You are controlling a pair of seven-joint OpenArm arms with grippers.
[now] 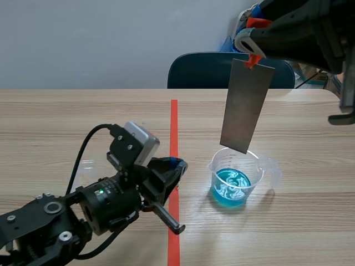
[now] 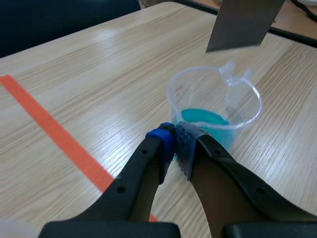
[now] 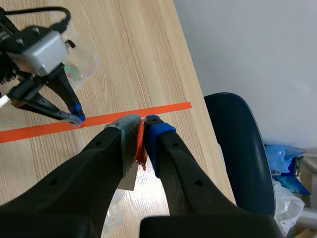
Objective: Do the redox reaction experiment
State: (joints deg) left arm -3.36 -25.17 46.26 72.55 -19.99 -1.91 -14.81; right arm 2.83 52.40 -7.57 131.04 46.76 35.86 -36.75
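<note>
- One cup (image 1: 84,166), clear, stands behind the left arm and is partly hidden by it.
- There are two claws. The left claw (image 2: 177,141) hangs low over the table (image 1: 83,111). Its fingers are pressed together, blue pad against grey pad, with nothing between them.
- One tape line (image 1: 174,119) passes under the left claw and runs on across the table, away from the robot.
- One beaker (image 2: 173,106), clear and upright, stands just ahead of the left claw. In the scene view a gap shows between them.
- One pool of blue liquid (image 2: 203,119) lies in the bottom of the beaker, filling it only part way.
- One plate (image 1: 247,105), flat grey metal, hangs below the right claw. Its long axis is close to vertical, leaning a little. The upper short edge is at the claw, and the lower short edge points down at the beaker's mouth. From the left wrist, that edge hangs above the rim, clear of the liquid.
- One clip (image 3: 141,146), orange, sits on the plate's upper edge.
- The right claw (image 3: 142,134) is raised high above the beaker and pinches the clip between its pads, so the plate dangles from it.
- One chair (image 1: 202,69), dark blue, stands past the table's far edge, beyond the right claw.
</note>
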